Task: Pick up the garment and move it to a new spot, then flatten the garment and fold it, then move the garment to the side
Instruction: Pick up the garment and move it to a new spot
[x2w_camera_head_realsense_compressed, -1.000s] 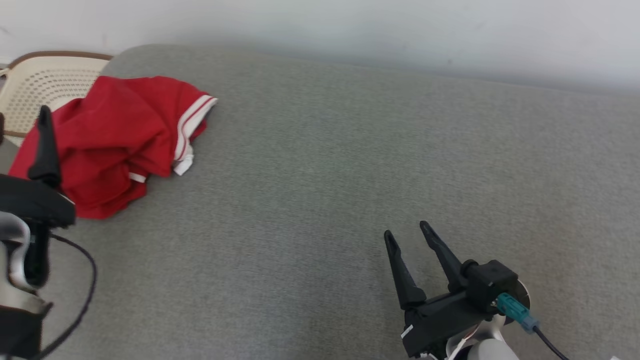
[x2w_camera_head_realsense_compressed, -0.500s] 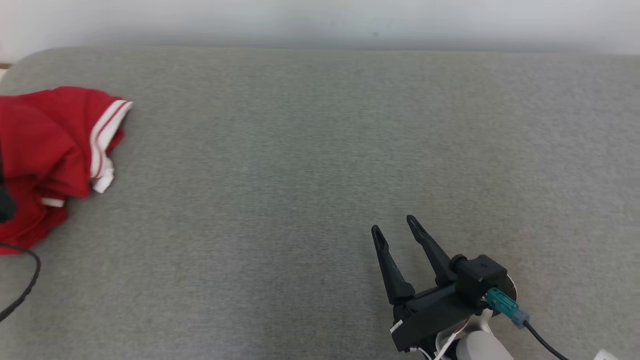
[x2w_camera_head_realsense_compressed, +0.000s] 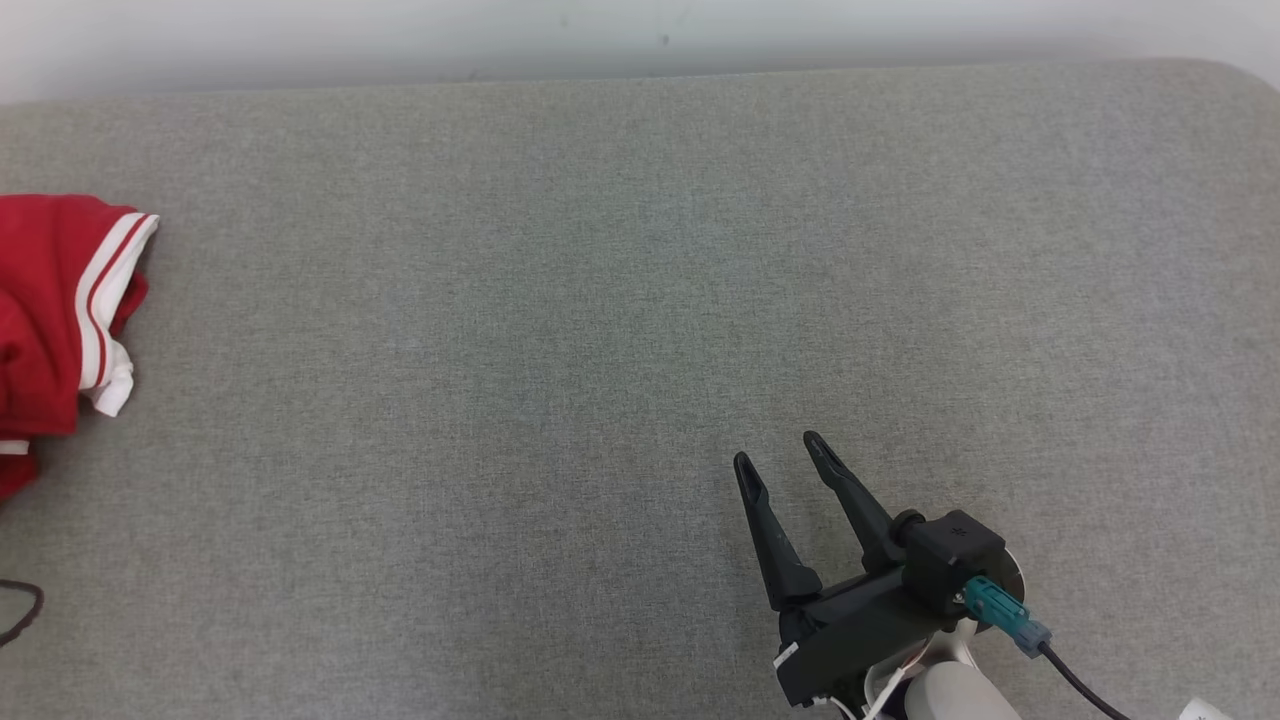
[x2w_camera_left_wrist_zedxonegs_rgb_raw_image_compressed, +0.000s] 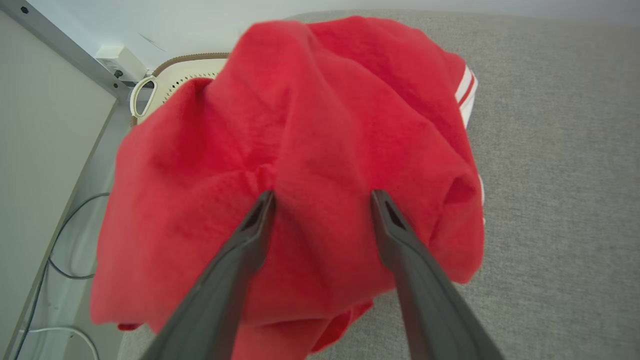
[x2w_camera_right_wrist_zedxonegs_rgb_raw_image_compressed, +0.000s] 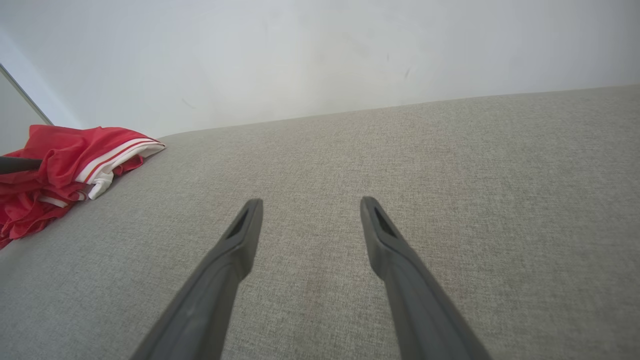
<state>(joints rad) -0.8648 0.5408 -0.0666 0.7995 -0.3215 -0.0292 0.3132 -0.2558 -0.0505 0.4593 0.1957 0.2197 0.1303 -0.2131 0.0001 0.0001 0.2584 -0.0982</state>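
Garment (x2w_camera_left_wrist_zedxonegs_rgb_raw_image_compressed: 310, 110), a red heap, at wide-open left hand (x2w_camera_left_wrist_zedxonegs_rgb_raw_image_compressed: 322, 195) — right hand (x2w_camera_head_realsense_compressed: 775, 450) wide-open, well apart

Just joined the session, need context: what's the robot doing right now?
The robot is at the pick-up step. Its left gripper is open, straddling a bunched part of the crumpled red garment at the left edge of the grey padded surface; no grip closed yet. The right gripper is open and empty, over bare surface. Nothing is folded yet.
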